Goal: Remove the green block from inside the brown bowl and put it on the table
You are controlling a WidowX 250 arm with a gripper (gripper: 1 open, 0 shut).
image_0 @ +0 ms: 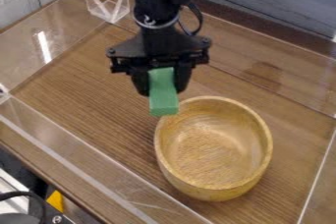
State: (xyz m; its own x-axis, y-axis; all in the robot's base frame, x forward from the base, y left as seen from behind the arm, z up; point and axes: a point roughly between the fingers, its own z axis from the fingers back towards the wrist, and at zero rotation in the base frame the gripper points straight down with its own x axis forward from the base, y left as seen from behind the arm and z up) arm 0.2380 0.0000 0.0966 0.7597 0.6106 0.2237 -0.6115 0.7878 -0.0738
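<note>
The green block [163,96] hangs upright between the black fingers of my gripper [159,79], which is shut on its upper part. Its lower end is well above the table [79,100], close to the left rim of the brown bowl [214,145]. The light wooden bowl sits to the lower right of the gripper, and nothing lies inside it. My arm comes down from the top of the picture, over the block.
Clear acrylic walls [59,46] edge the tabletop on the left, front and right. A clear folded piece [105,7] stands at the back left corner. Bare wood lies left of the bowl.
</note>
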